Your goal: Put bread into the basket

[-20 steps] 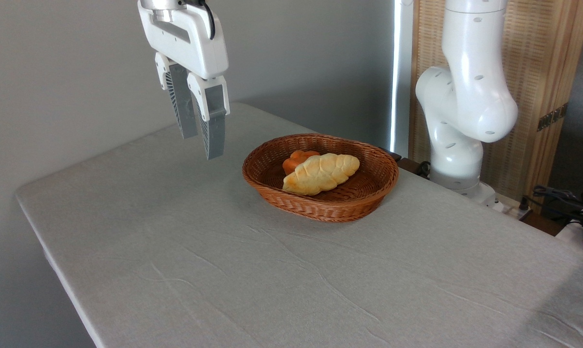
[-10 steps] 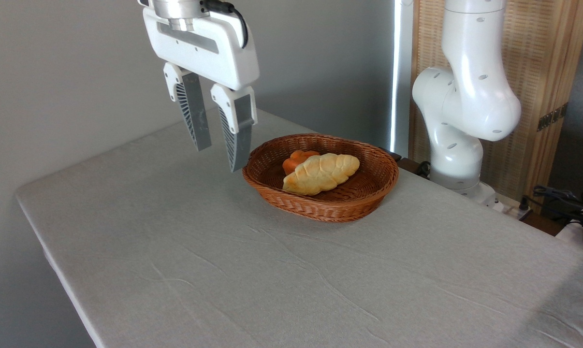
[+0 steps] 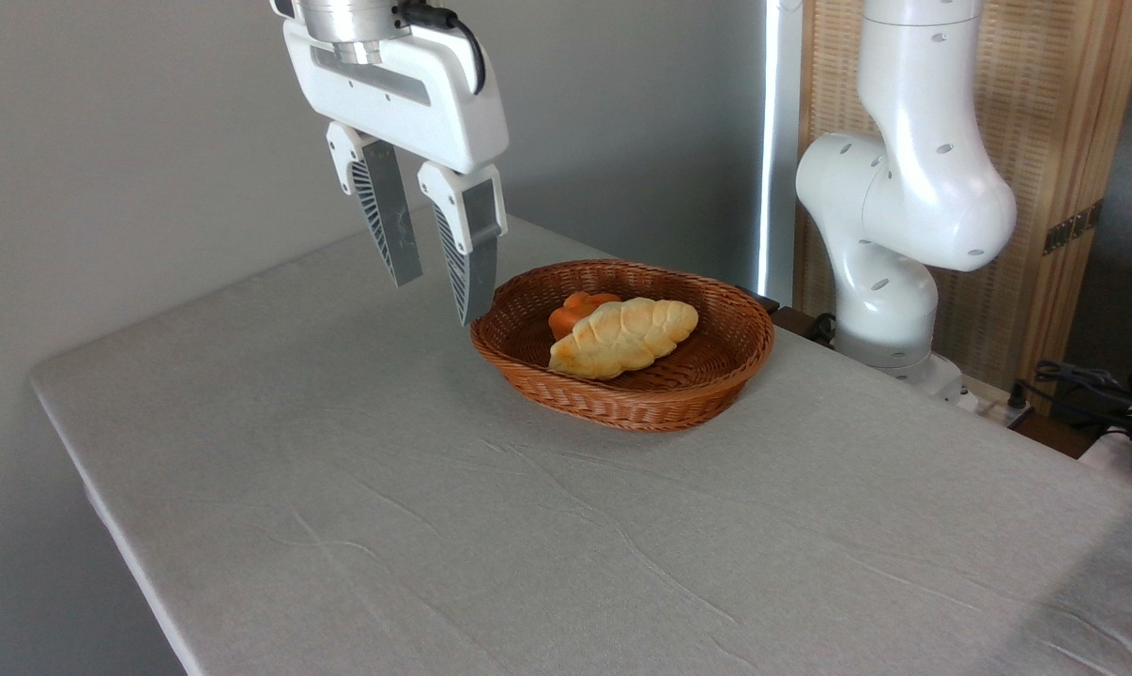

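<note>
Pale yellow braided bread loaf [image 3: 623,337] lying in reddish-brown woven wicker basket [image 3: 726,374], white two-finger gripper [image 3: 439,299] empty, fingers parted, left of rim

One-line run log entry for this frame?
gripper: open, empty, raised left of basket | pale yellow braided loaf: inside woven reddish-brown wicker basket, against small orange bun | placement: looks done
</note>
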